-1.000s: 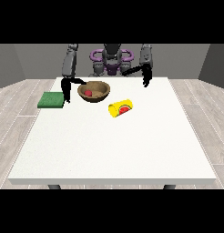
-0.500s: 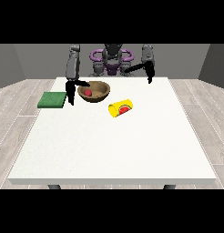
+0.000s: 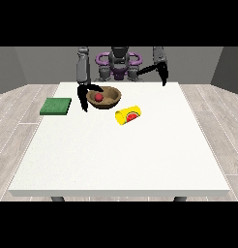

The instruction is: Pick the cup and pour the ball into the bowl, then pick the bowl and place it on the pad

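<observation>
At the far left of the white tabletop (image 3: 116, 155) lay the green pad (image 3: 56, 106), flat and thin, with nothing on it. It looked like a soft mat that would take the bowl without letting it skid.

Just right of the pad, the hand at the view's left (image 3: 85, 95) hung at the left rim of the bowl (image 3: 104, 97). One dark part reached over the rim towards the bowl's inside while the rest pointed down outside the wall. It seemed to be straddling the rim, but whether it had actually closed on the bowl could not be made out.

The bowl was brown, wood-like and shallow, standing upright with the red ball (image 3: 98, 97) resting inside it. It would likely be stiff and fairly light. The rim was the natural place to take hold, pinched between thumb and fingers. The ball was free to roll, so the bowl would need to be kept level on the short carry to the pad.

Right of the bowl and nearer the camera, the yellow cup (image 3: 128, 115) lay on its side, apart from the bowl, with its pouring apparently done.

At the far right, the hand at the view's right (image 3: 163, 76) was raised above the tabletop's back edge, pointing down and holding nothing; how far open it was could not be told.
</observation>
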Available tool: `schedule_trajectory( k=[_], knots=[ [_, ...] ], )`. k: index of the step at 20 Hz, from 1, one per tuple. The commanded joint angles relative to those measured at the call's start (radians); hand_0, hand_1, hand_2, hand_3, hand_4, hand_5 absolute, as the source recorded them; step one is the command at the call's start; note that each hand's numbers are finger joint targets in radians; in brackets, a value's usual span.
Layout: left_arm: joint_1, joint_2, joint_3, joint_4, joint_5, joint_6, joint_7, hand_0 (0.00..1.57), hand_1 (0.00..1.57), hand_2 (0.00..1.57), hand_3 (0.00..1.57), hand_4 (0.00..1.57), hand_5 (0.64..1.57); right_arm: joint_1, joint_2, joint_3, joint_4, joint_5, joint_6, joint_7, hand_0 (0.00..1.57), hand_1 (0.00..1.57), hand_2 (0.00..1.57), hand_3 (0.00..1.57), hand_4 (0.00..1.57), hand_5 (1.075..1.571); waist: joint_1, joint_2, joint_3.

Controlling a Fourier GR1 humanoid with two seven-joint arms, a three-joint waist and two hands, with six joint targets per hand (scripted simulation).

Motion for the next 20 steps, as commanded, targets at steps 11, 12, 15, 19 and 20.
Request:
schedule_trajectory(
  k=[11,12,15,19,20],
  knots=[
    [-0.003,0.025,0.019,-0.012,0.04,-0.052,0.046,0.0,0.0,0.0,0.0,0.0,1.57,0.003,-0.008,0.081,0.079,0.144,-0.283,0.196,1.57,1.57,1.57,1.57,1.03,1.55,0.035,-0.03,0.0031],
    [0.025,0.043,0.04,-0.008,0.051,-0.05,0.017,0.0,0.0,0.0,0.0,0.0,1.57,0.019,-0.057,0.089,0.069,0.147,-0.224,0.207,1.57,1.57,1.57,1.57,1.02,1.554,0.008,-0.045,0.0034],
    [0.06,0.07,0.066,0.005,0.059,-0.046,-0.021,0.0,0.0,0.0,0.0,0.0,1.57,-0.004,-0.068,0.095,0.045,0.145,-0.221,0.248,1.57,1.57,1.57,1.57,1.02,1.554,-0.026,-0.06,0.0039],
    [0.068,0.105,0.131,0.106,0.085,-0.024,-0.079,0.0,0.0,0.0,0.0,0.0,1.57,-0.059,-0.011,0.144,-0.05,0.147,-0.234,0.412,1.57,1.57,1.57,1.57,1.04,1.559,-0.107,-0.094,0.0037],
    [0.081,0.117,0.133,0.119,0.086,-0.034,-0.104,0.0,0.0,0.0,0.0,0.0,1.571,-0.091,-0.049,0.135,-0.061,0.143,-0.224,0.46,1.57,1.57,1.57,1.57,1.05,1.553,-0.107,-0.086,0.0037]
  ],
)
